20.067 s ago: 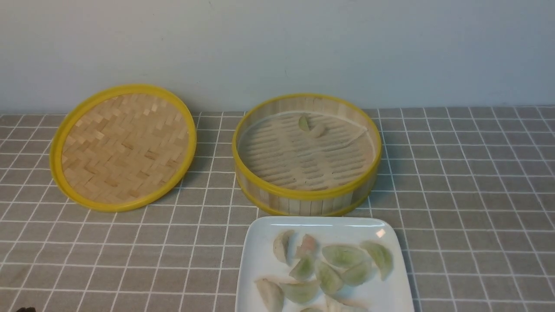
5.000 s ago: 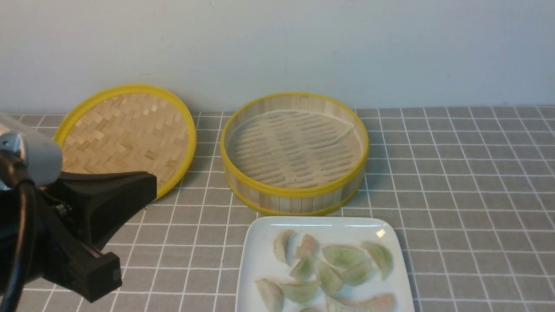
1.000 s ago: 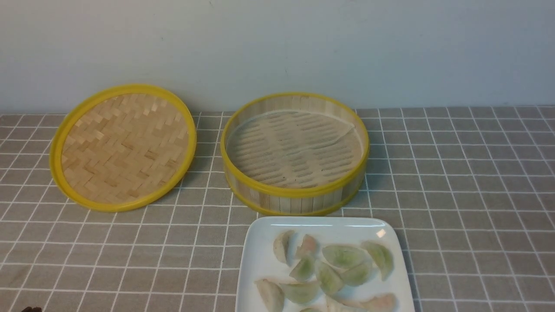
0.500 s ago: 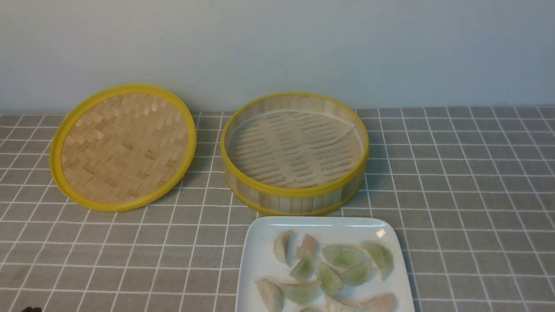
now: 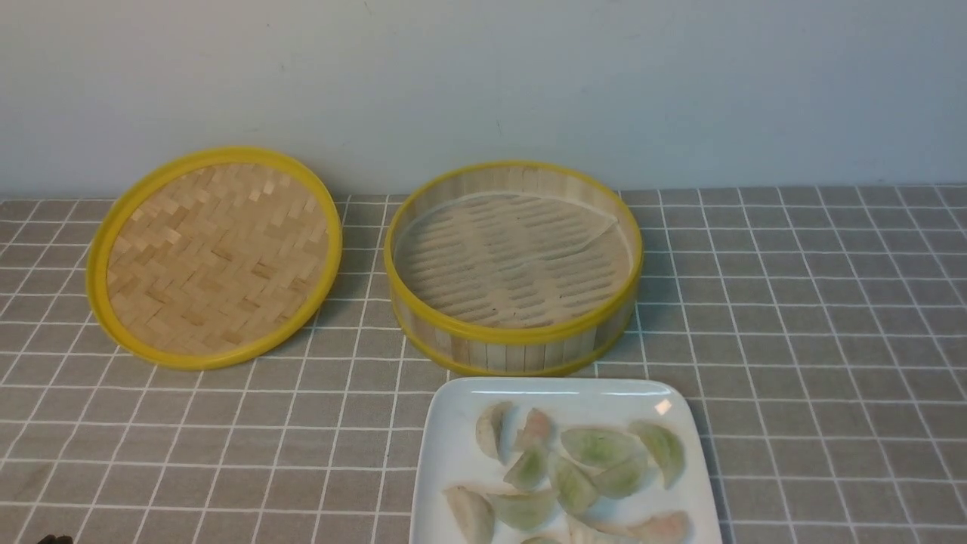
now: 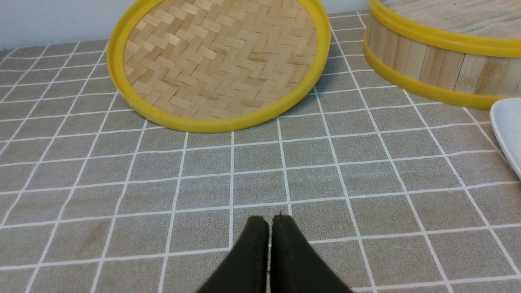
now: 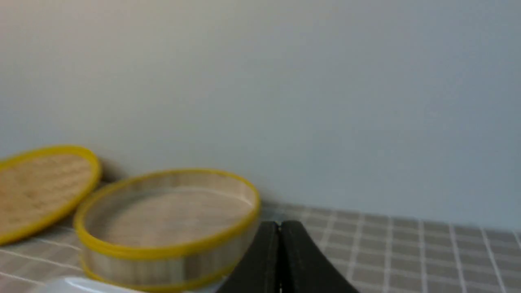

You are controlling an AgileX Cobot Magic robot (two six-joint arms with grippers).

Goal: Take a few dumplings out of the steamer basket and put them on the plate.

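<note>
The round bamboo steamer basket (image 5: 514, 268) holds nothing; the glossy pale dumplings (image 5: 574, 468) lie heaped on the white square plate (image 5: 453, 446). Both claws — left claw (image 6: 269, 221), right claw (image 7: 280, 226) — are pressed together, empty. Risk: overlapping dumplings may stick together.

We see little of the robot. The left gripper (image 6: 270, 221) presents two matte black jaws, each broad at the base and tapering to a rounded tip, with smooth faces and a thin straight seam between them. The right gripper (image 7: 280, 226) shows the same matte black, wedge-shaped pair, its outline soft through blur. We find no cables, screws or markings on either. In the front view only a small dark sliver at the lower left corner shows, too little to identify.
</note>
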